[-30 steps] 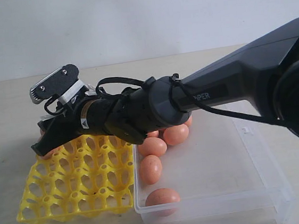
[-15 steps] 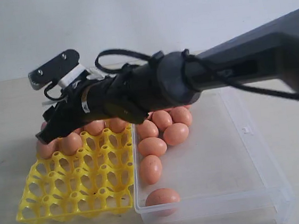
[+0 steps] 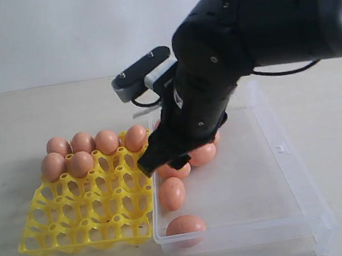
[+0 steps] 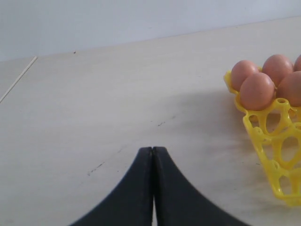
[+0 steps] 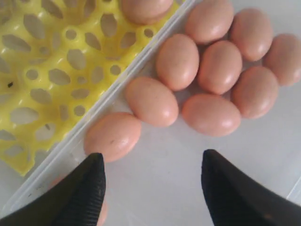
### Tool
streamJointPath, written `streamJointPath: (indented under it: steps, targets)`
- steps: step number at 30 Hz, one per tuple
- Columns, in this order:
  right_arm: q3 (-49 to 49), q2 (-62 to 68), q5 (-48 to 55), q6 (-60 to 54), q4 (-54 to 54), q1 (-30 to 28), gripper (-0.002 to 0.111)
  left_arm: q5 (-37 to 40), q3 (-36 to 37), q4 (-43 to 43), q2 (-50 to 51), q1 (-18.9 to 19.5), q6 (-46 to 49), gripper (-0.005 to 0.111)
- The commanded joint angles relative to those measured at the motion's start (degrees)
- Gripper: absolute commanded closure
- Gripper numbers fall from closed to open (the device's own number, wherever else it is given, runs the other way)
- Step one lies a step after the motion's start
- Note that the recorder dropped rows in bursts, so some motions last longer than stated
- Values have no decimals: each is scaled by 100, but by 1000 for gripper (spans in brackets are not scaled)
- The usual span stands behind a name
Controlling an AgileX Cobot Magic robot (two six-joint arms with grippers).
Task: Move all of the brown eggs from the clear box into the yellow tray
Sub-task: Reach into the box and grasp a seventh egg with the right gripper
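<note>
Right gripper (image 5: 151,162) is open and empty, hanging over the clear box (image 3: 256,180) close to the wall that butts against the yellow tray (image 3: 89,219). Left gripper (image 4: 152,153) is closed on nothing, low over bare worktop (image 3: 11,120) beside the tray.

Status: six brown eggs (image 3: 107,141) are seated in the tray, four in the back row and two in the next, as the exterior camera sees it. Roughly ten are in the box, most in a tight cluster (image 5: 221,66) at the far end, with a few strung along the tray-side wall (image 3: 172,193).

Risks as I see them:
- Cluster eggs touch each other. A finger going down between two would likely shove or crack the neighbour. The loose ones by the wall look the safer pick.
- Those wall eggs sit right against the box side, so a finger could land on the rim instead of clearing it.
- Shells are smooth, matte and oval, and the fingers look hard and black. Too light a squeeze and the egg slips or rotates; too hard and it cracks.
- The box floor is slick clear plastic, so a nudged egg rolls.
- The tray is a thin yellow plastic lattice of open cups with raised pegs. An egg set on a peg rather than in a cup would tip out.
- The tray looks light, so a bump from the arm could shift it.
</note>
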Motion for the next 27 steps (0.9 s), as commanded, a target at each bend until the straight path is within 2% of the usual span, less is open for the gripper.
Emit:
streamJointPath:
  steps: [1, 7, 11, 19, 23, 27]
  targets:
    - [656, -275, -663, 6, 402, -64, 51, -52, -23, -14, -32, -33, -26, 107]
    - [937, -123, -864, 194, 389, -286, 51, -52, -23, -14, -32, -33, -26, 107]
    - [937, -12, -1131, -122, -262, -321, 51, -52, -23, -14, -32, -33, -26, 107]
    - [937, 192, -1157, -1471, -1457, -426, 50, -52, -23, -14, -32, -33, -26, 107]
    - [927, 399, -1344, -2265, -1557, -536, 50, -52, -23, -14, -32, -33, -26, 107]
    - [927, 576, -1650, -2500, -1557, -554, 50, -52, -23, -14, -32, -33, -26, 107]
